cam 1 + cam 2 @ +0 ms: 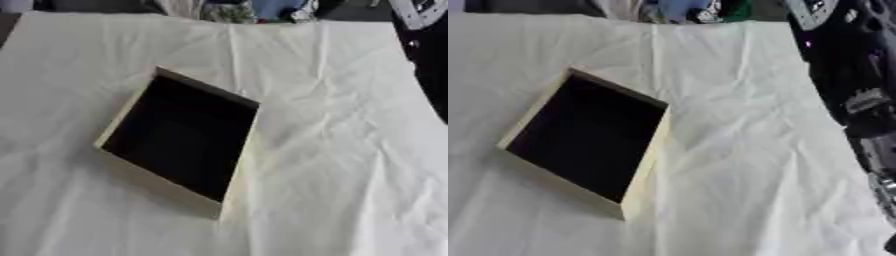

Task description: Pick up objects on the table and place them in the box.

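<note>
A shallow box with pale cream walls and a dark inside lies skewed on the white cloth, left of centre. Nothing shows inside it. No loose object shows on the cloth around it. My right arm, black with silver joints, runs down the right edge of the right eye view, well clear of the box. Its hand lies beyond the picture's edge. My left arm and hand show in neither view.
The wrinkled white cloth covers the whole table, with open cloth right of and in front of the box. Coloured clutter lies past the far edge. The dark shape at the table's right side is my right arm.
</note>
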Robot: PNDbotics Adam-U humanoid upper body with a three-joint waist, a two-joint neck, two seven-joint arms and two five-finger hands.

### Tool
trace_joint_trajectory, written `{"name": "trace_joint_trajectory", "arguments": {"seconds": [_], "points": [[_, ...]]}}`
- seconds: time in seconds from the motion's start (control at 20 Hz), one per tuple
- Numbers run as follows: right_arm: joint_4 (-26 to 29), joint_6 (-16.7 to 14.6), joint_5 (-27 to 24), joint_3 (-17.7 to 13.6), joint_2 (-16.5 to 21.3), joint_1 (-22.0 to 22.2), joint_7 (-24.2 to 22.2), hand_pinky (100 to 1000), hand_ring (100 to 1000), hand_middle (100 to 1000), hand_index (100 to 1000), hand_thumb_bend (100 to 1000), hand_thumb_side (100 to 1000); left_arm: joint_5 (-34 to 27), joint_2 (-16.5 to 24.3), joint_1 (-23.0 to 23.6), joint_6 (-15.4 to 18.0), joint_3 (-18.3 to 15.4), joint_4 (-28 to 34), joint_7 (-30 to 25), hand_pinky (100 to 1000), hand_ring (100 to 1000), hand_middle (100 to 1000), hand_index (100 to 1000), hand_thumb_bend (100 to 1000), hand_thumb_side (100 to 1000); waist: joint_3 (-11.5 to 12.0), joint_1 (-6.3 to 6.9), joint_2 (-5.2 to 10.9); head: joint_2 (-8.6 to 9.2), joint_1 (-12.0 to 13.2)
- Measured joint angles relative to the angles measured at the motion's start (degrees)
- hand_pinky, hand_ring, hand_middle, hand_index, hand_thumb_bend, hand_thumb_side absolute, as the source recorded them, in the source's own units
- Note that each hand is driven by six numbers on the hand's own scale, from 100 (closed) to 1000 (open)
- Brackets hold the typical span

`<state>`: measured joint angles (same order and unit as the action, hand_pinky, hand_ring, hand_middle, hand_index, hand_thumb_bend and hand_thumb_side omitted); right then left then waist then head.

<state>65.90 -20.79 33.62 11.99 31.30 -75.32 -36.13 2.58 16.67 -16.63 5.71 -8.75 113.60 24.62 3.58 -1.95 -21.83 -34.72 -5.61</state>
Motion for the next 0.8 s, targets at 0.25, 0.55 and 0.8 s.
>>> {"name": "trace_joint_trajectory", "arguments": {"seconds": [0.25,0.55,0.8], "points": [[8.2,5.2,-6.3,5.3,-0.3,0.0,-0.4,783,748,530,722,143,151,0.0,0.0,0.0,0.0,0.0,0.0,0.1,691,504,420,714,277,118,0.1,0.0,0.49,-0.44,-0.1],[15.0,10.5,-9.9,10.1,-0.8,1.0,-0.5,783,741,529,723,151,146,0.0,0.0,0.0,0.1,0.0,0.0,0.4,691,505,421,714,281,117,0.4,0.0,0.9,-0.49,-0.5],[18.4,13.4,-11.2,13.2,-1.6,2.2,-1.1,784,738,534,729,152,147,0.0,0.0,0.0,0.2,0.0,0.0,0.5,691,505,422,714,285,116,0.8,0.0,1.07,-0.5,-0.7]]}}
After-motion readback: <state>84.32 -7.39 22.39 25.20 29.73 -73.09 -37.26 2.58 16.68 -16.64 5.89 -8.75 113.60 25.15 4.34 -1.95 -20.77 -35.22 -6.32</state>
